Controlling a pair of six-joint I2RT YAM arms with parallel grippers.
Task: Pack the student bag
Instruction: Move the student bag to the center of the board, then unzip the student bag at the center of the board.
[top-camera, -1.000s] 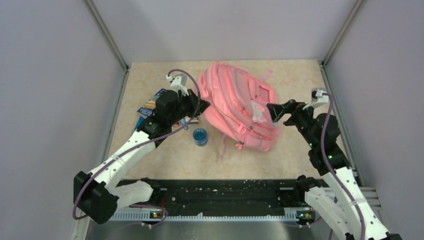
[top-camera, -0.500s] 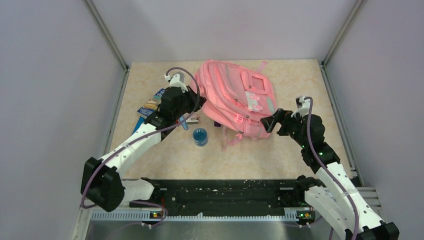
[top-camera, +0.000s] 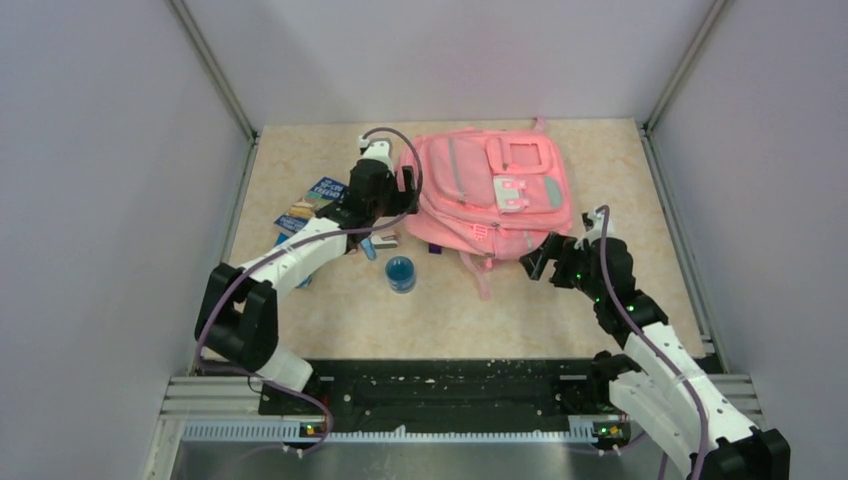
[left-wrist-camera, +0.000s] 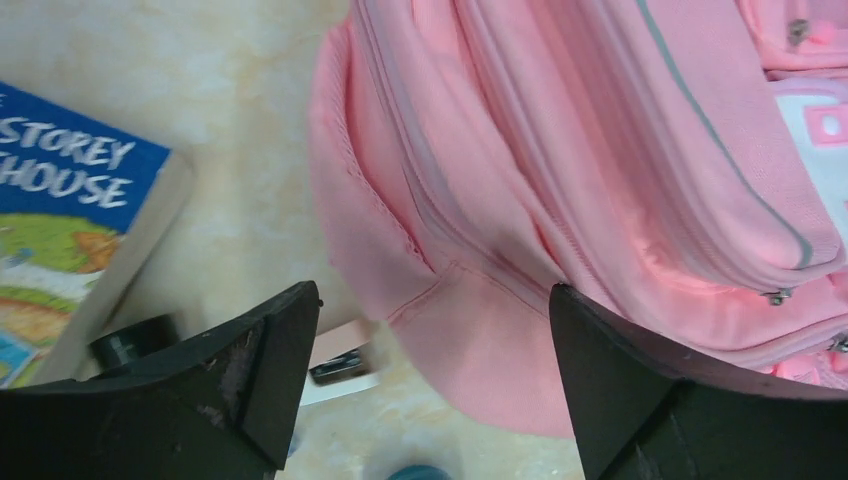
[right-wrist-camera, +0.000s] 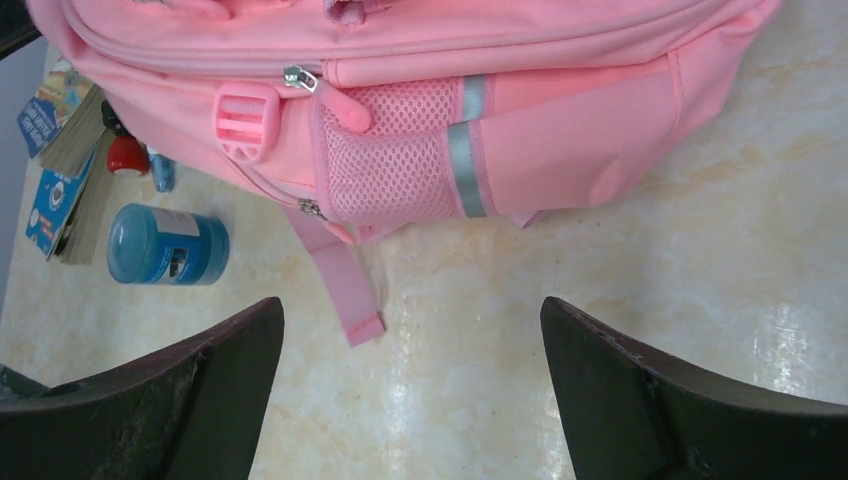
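Wide apart, nothing pinched: jaws of the left gripper, poised above the rounded left edge of the student bag. Impossible to tell from the wrist view whether touching the fabric or just over it. Equally wide and empty: jaws of the right gripper, hovering over bare table just off the bag's near right corner, clear of the fabric.

Straight ahead of the right jaws, along the bag's near side:
- a mesh side pocket crossed by a grey stripe
- a pink buckle to one side of it
- a metal zip pull just above
- a loose pink strap trailing off the bag onto the table toward the gripper

Student bag itself: flat on the table, front pockets facing up, towards the far middle, with the left gripper at its left edge and the right gripper at its near right corner.

Left of the bag and apart from it: a book with a blue cover, flat on the table. Off the bag's near left corner, not touching it: a blue container, round, with a pale label. Beyond that, beside the book: a small red thing, too small to name.
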